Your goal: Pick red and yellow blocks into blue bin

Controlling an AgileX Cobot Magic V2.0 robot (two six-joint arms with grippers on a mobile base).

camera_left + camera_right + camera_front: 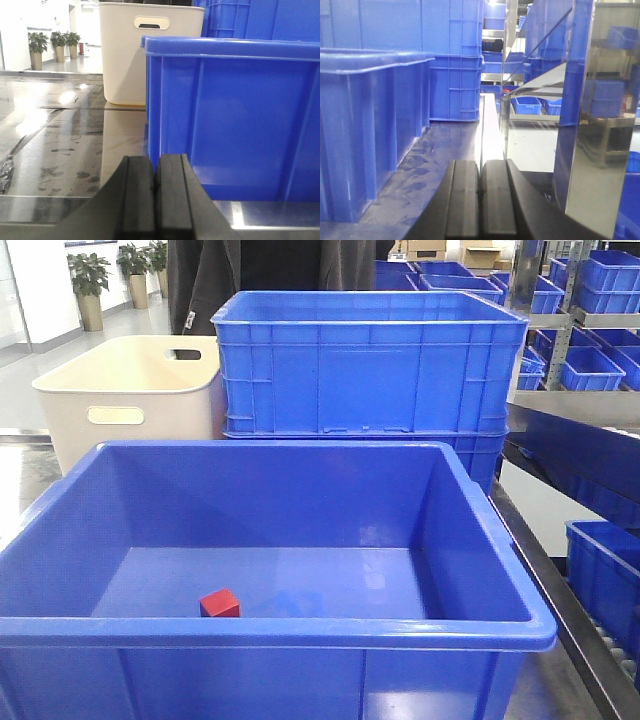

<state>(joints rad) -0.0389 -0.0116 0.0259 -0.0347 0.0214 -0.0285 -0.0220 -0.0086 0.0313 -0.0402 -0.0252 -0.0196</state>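
Left gripper (156, 187) closed, black pads pressed flat together with nothing between them, well above the reflective steel table (65, 145). Just ahead and to its right, touching the table, the outer wall of the large blue plastic bin with the thick rolled rim (235, 115). Farther ahead of the left gripper, past the bin's corner, the cream plastic bin with cut-out handles (145, 55), and behind that, potted plants (36, 47) well off to the left.

Right gripper (481, 197) likewise closed and empty, pads meeting along a thin seam. To its left, the same blue bin's ribbed outer wall (370, 130); ahead and left, beyond the bin, the stacked straight-walled blue plastic crates (452, 60). To its right, a polished metal upright panel (600, 110), close by, mirroring shelves of small blue boxes.

From the front view: small plain red cube (219, 604) on the floor of the blue bin, near the front wall, left of centre, well apart from both grippers. Yellow studded brick not found in any view. Neither gripper visible in the front view.
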